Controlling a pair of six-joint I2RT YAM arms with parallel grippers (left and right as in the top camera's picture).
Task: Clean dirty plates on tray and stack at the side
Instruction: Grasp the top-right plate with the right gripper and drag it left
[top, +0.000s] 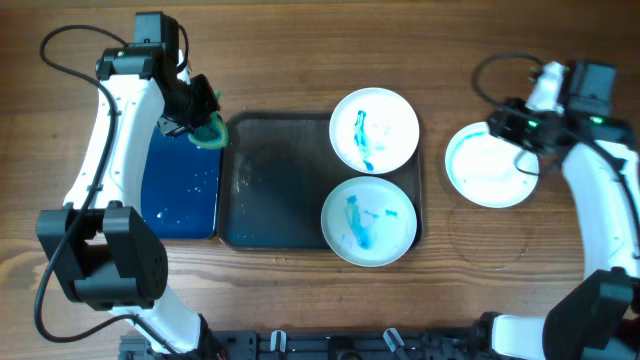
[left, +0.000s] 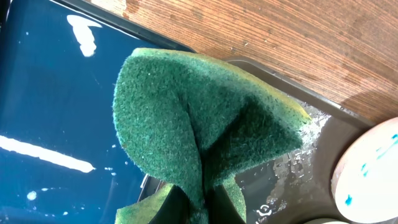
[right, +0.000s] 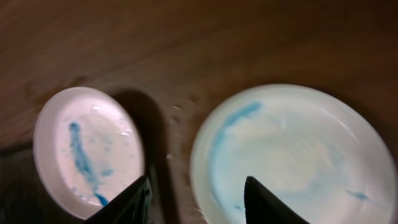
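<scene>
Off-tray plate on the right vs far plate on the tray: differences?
Off-tray plate sits on the table; far plate sits on the tray. Off-tray plate shows only faint blue film; far plate has bold blue streaks. Both round, white, similar size.

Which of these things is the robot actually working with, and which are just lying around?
In the job: far smeared plate, near smeared plate, dark tray under them, side plate, green sponge.
Seemingly just there: blue-bottomed tray, wooden table.

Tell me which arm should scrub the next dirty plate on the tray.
Left. The left gripper holds the sponge at the tray corner, near the two smeared plates. The right gripper is open, empty, over the plate beside the tray.
</scene>
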